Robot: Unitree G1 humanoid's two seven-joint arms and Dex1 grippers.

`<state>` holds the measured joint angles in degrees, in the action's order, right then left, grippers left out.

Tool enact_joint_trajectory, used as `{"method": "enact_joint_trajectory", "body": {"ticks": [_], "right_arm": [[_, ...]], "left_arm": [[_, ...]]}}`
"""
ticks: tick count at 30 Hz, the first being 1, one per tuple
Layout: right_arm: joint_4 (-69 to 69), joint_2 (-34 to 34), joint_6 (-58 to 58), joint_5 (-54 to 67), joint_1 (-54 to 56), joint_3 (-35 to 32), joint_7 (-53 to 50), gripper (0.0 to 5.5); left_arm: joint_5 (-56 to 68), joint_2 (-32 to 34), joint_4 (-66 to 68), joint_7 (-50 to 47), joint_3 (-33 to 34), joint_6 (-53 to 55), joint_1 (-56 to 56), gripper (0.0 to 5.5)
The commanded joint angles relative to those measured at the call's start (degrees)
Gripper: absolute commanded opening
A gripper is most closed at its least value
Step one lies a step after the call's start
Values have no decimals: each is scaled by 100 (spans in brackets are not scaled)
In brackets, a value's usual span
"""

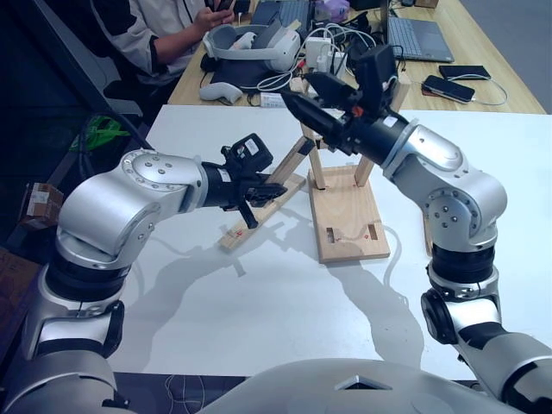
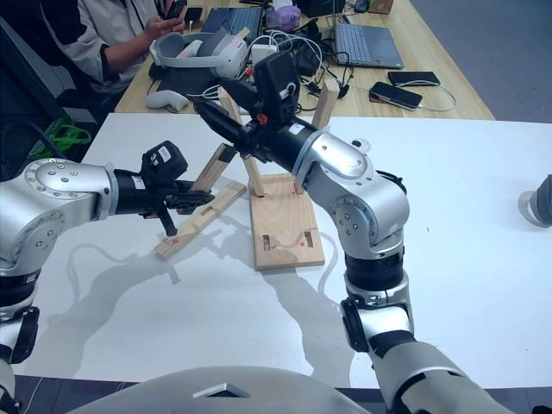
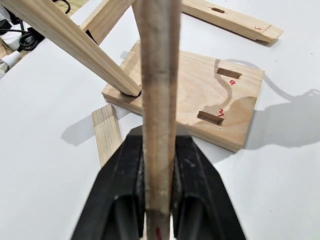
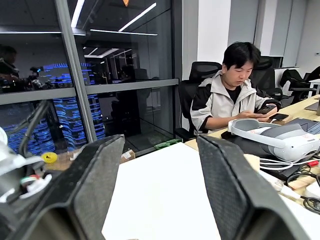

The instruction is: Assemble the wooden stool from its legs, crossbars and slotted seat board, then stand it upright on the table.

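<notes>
The white table [image 1: 259,302] spreads beneath both sets of fingers. On it the seat board [image 1: 354,224] lies flat, ahead of the left gripper's [image 3: 159,142] fingertips and lower than them, and below the right gripper [image 1: 296,86]. Two empty slots sit at the board's end nearer the robot. At its far end stand two legs, the left leg [image 1: 316,168] and the right leg [image 1: 366,171], both rising from the board to just under the right gripper's fingers [image 4: 95,185].

Those fingers are partly open with nothing between them, above the tops of the legs.

The left gripper's fingers [image 3: 131,165] are closed tight on the held bar [image 3: 159,75], one pad on each broad face. The bar runs across the fingers and rises toward the left leg. Whether its far end touches that leg cannot be told.

A loose bar [image 1: 237,233] lies flat on the table directly beneath the left fingers, slanting toward the board's corner. A slotted bar [image 3: 232,20] rests on the table beyond the seat board, well apart from the left fingers.
</notes>
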<state>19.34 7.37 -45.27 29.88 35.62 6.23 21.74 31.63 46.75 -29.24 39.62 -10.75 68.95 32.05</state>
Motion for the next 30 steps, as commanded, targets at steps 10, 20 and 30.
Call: {"method": "enact_joint_trajectory", "body": {"ticks": [10,20,30], "right_arm": [[-56,766,94,-910,-761,935,193,270],[-25,702,-50,-930,-1148,1061,140,270],[-222,182,455,-1131,-1230,564,-535,270]], "left_arm": [[123,125,-15,191,314,-29,300,41],[459,-129,81,162,792,169,646,41],[330,-197,127,-61,723,117,451,41]]}}
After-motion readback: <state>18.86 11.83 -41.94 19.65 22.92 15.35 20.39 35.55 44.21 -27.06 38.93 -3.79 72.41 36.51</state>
